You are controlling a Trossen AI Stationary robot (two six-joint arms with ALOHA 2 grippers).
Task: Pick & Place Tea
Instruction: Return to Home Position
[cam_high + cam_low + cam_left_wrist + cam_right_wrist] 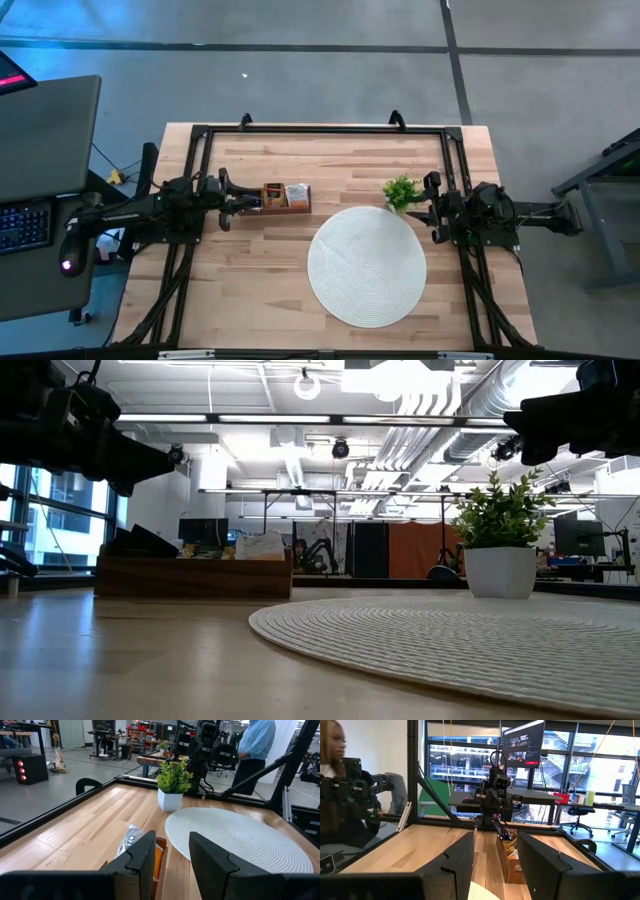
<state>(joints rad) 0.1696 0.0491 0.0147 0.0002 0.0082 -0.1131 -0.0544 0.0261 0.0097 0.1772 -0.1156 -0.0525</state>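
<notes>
In the brown wooden tray (285,208), left of the round white mat (366,265): tea packets (297,194), dark, orange and white, standing on edge. Just off the tray's end, raised above the table: left gripper (245,203), fingers parted, clasping nothing. Near the small plant (401,189): right gripper (412,212), likewise spread and empty.

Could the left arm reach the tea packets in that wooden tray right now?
Probably yes. The left gripper hangs open close beside the brown wooden divided tray, where the small flat tea packets sit, with nothing between them.
</notes>
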